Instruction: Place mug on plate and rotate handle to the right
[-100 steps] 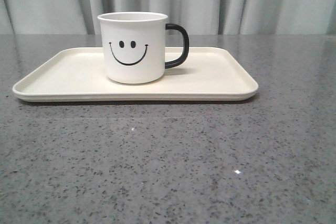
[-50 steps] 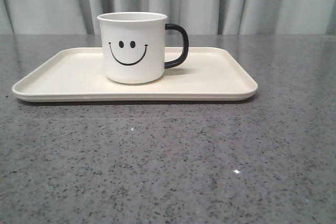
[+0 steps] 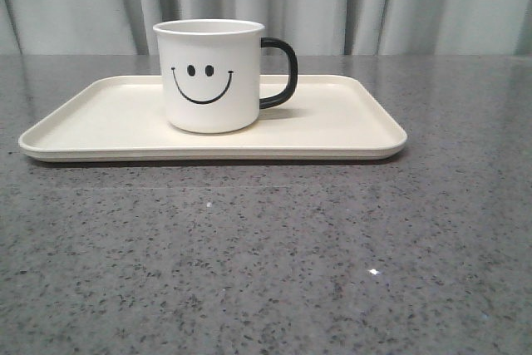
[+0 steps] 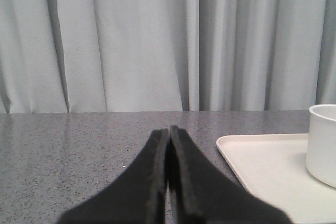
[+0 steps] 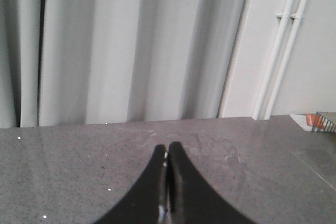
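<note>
Front view: mug [image 3: 209, 76] upright on plate [image 3: 349, 126], a bit left of plate's middle, base flat, smiley toward cam. Handle [image 3: 281, 72] out to the right side, roughly square to view. Plate flat on grey speckled counter [image 3: 266, 255], grey curtain [image 3: 374, 2] behind. No arm or pincer in shot.

Left wrist view: left pincer [image 4: 169, 142] fingers pressed together, nothing between them, low over counter [image 4: 79, 140], just off the plate's [image 4: 262, 166] corner. Edge of mug [image 4: 323, 142] at frame's side, apart from fingertips. Curtain [image 4: 131, 40] behind.

Right wrist view: right pincer [image 5: 167, 156] likewise closed up, empty, above bare counter [image 5: 79, 171]. Neither mug nor plate visible here. Curtain [image 5: 105, 45], white pipes [image 5: 283, 45] on wall, some small boxed item [image 5: 317, 120] at far edge, too small to ID.

Judgement: task looks done, placed and handle rightward. Step in hand = hold clear / retire. To do well: keep both pincers off the plate rim, esp. left one so near the corner; lift before any sideways travel, since a nudge to the plate could spin mug and spoil handle heading. If fine trim needed, light push on handle w/ closed tips only, mug base kept flat; no re-grip of body.
</note>
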